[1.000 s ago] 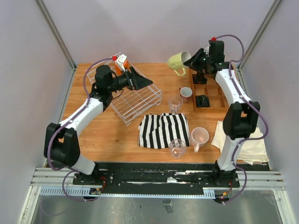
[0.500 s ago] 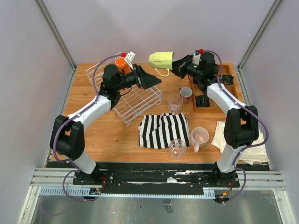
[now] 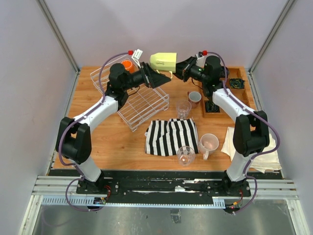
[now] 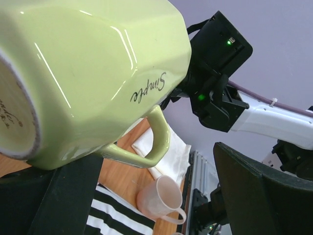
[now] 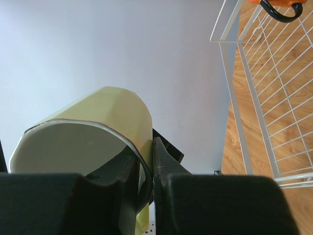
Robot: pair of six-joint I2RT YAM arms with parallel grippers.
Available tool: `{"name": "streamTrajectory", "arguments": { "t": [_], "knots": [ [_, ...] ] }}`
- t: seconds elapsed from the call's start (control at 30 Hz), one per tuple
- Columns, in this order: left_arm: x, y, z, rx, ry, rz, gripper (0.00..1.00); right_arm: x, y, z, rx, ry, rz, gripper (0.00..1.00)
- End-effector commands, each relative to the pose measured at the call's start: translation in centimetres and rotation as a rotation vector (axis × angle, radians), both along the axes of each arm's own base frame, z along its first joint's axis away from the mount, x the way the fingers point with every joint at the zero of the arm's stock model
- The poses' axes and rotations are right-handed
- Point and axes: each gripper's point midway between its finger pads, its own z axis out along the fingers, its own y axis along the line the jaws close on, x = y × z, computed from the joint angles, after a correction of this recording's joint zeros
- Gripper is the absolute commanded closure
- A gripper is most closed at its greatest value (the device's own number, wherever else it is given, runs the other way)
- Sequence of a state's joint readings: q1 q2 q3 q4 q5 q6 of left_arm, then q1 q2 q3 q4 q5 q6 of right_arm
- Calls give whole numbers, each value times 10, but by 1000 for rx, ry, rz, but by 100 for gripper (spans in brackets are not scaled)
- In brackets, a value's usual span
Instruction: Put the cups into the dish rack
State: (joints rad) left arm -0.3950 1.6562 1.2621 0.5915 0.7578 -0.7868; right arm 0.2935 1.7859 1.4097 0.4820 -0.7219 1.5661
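Note:
The yellow-green mug (image 3: 163,61) hangs on its side in the air above the table's back edge. My right gripper (image 3: 182,68) is shut on its rim, one finger inside and one outside (image 5: 146,161). My left gripper (image 3: 159,78) stands open right at the mug's base end, its fingers (image 4: 261,196) wide apart and not touching the mug (image 4: 88,73). The dish rack (image 3: 146,105) lies at the back left with the orange mug (image 3: 126,64) in its far corner. On the table stand a dusty-pink mug (image 3: 194,98), a pale pink mug (image 3: 209,143) and two glass tumblers (image 3: 183,108) (image 3: 186,155).
A black-and-white striped cloth (image 3: 171,136) lies in the middle of the table. The wooden compartment tray (image 3: 221,100) sits at the back right under my right arm. A folded white cloth (image 3: 254,149) lies at the front right. Grey walls close in the table.
My right arm has carried the yellow-green mug left, turning it onto its side. My left arm has swung right and up from over the rack to meet it.

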Motion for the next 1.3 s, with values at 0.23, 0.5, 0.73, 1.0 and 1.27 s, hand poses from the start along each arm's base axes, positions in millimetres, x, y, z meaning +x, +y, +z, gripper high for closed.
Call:
{"name": "streamTrajectory", "arguments": {
  "t": [0.23, 0.5, 0.73, 1.0, 1.27],
  "knots": [
    [-10, -7, 44, -155, 37, -92, 10, -23, 20, 43, 6, -234, 48, 99],
    [-26, -9, 62, -240, 65, -183, 20, -17, 24, 25, 3, -233, 45, 99],
    [-36, -5, 76, -327, 58, -227, 25, -16, 28, 15, 7, -231, 40, 99],
    [-36, -11, 73, -318, 54, -228, 32, -17, 30, -6, -9, -203, 35, 99],
    [-37, -17, 67, -316, 58, -239, 50, -16, 31, -13, -20, -190, 39, 99]
  ]
}}
